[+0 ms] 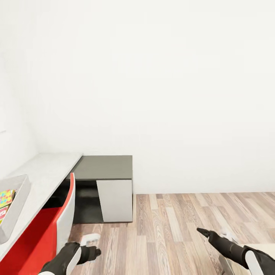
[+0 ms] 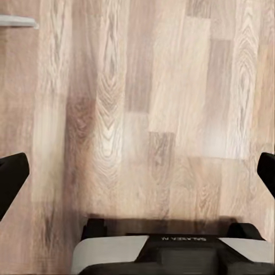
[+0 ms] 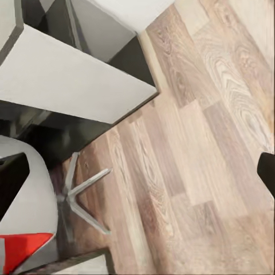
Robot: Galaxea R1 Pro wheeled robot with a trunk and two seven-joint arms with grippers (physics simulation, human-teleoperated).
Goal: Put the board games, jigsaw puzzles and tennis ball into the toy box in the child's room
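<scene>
The table [image 1: 46, 172] runs along the left wall, its pale grey top joined to a lower dark grey cabinet section [image 1: 105, 168] with a light door [image 1: 116, 200]. The light-grey toy box [image 1: 17, 200] sits on the table at the picture's left edge. A multicolour jigsaw puzzle [image 1: 5, 198] lies inside it, with something red below it cut off by the edge. Both grippers hang low over the wood floor, away from the table. In the wrist views the left gripper [image 1: 91, 253] [image 2: 137, 177] and right gripper [image 1: 202, 232] [image 3: 137, 177] are open and hold nothing.
A chair with a red seat and white back [image 1: 65, 217] stands tucked against the table; its metal star base [image 3: 80, 195] rests on the floor. A white wall rises behind. Brown plank floor [image 1: 183, 229] stretches to the right of the cabinet.
</scene>
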